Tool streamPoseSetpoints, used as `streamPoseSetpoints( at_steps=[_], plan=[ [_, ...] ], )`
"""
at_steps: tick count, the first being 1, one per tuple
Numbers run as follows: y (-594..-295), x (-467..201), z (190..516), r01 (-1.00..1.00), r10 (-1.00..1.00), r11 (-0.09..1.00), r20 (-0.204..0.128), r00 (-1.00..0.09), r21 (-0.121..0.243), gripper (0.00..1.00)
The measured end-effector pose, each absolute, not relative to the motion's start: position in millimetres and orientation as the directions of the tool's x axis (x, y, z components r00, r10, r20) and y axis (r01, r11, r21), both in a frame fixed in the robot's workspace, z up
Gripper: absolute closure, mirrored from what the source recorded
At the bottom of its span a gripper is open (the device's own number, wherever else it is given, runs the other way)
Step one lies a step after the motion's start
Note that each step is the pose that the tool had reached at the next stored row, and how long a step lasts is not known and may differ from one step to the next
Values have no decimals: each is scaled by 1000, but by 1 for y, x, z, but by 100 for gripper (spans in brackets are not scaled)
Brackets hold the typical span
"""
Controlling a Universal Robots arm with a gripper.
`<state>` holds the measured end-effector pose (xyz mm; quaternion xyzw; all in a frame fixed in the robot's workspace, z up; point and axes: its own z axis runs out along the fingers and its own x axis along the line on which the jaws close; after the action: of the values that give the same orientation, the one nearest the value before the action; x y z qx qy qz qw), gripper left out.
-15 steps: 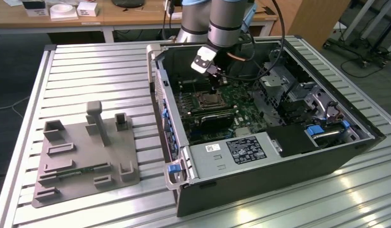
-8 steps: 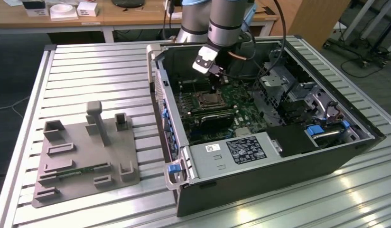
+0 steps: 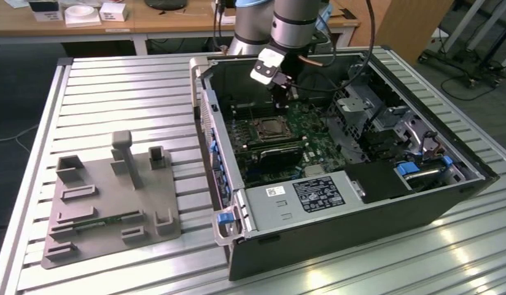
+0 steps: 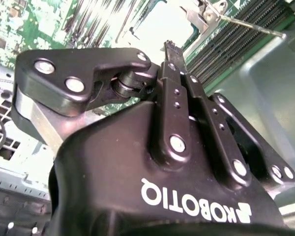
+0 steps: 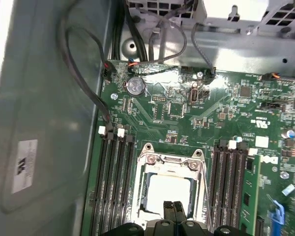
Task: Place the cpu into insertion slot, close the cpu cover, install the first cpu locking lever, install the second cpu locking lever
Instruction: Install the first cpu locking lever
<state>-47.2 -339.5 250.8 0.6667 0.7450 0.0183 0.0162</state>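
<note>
A black open computer case point(image 3: 343, 233) lay on its side on a grey slatted metal table point(image 3: 113, 92). On the floor of the case was a green motherboard point(image 5: 187, 123). The square insertion slot with its silvery rim point(image 3: 269, 129) sat toward the far side of the board, between two banks of long black memory slots point(image 5: 115, 182).

In the first wrist view the cpu point(image 5: 167, 189), a small flat square with a bright metal top, lay in the slot. The cpu cover point(image 5: 172, 161), a thin silvery frame plate, appeared to lie down flat around it.

In the second wrist view a thin metal locking lever point(image 4: 246, 24) reached out from the corner of the socket across the memory slots. Whether it was latched could not be told.

The black gripper point(image 5: 174, 205) hung inside the case just above the far edge of the cpu. Its fingers point(image 5: 169, 209) were pressed together with no gap, and nothing was held between them. In the exterior view the gripper point(image 3: 280, 98) pointed down at the board just on the far side of the slot.

On the exterior view's left, well apart from the case, a flat grey plastic fixture plate point(image 3: 105, 203) with raised blocks and a post rested on the table. A wooden desk point(image 3: 155, 18) stood beyond the table's far end.
</note>
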Motion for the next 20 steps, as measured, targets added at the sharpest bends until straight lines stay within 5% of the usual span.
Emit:
streamPoseSetpoints(
  at_steps=[20],
  plan=[
    [-340, -47, 250, 929, 930, 366, 2, -367, 49, 90]
  ],
)
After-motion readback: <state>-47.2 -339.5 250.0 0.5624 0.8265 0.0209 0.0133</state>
